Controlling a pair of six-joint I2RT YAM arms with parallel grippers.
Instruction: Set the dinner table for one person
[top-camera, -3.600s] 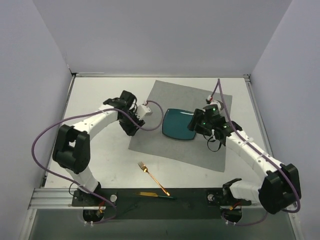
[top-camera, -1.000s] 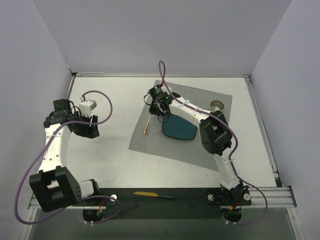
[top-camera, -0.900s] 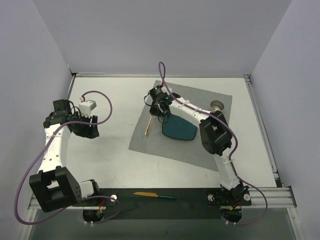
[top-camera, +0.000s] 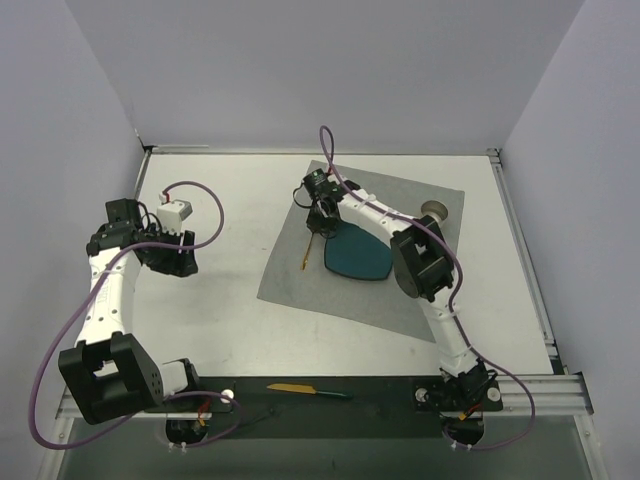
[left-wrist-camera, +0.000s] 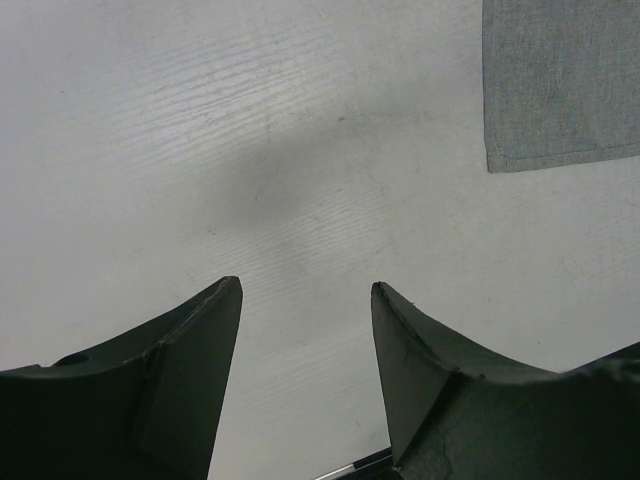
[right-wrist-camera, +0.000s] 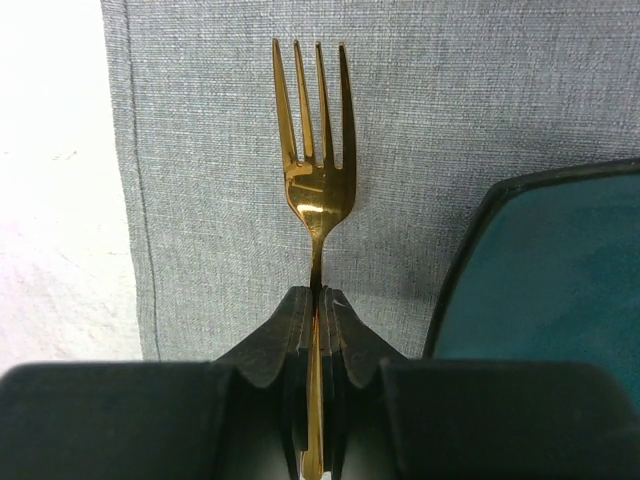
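Note:
A gold fork (right-wrist-camera: 315, 150) is held roughly level over the left part of the grey placemat (right-wrist-camera: 200, 200), just left of the teal plate (right-wrist-camera: 550, 280). My right gripper (right-wrist-camera: 318, 300) is shut on the fork's handle. From above, the right gripper (top-camera: 317, 218) reaches across the plate (top-camera: 357, 257) with the fork (top-camera: 307, 252) below it. My left gripper (top-camera: 182, 262) stands open and empty over the bare left side of the dinner table (top-camera: 210, 320). In the left wrist view the left gripper (left-wrist-camera: 305, 290) has only the white tabletop (left-wrist-camera: 250, 150) between its fingers.
A gold knife with a dark handle (top-camera: 308, 390) lies on the black strip at the near edge. A small round cup (top-camera: 434, 210) sits at the placemat's (top-camera: 340, 295) far right corner. White walls close in the table on three sides.
The fork, earlier lying near the table's front edge, is now in my right gripper; over the last second it shifted slightly right toward the plate. The left arm has withdrawn left and holds still.

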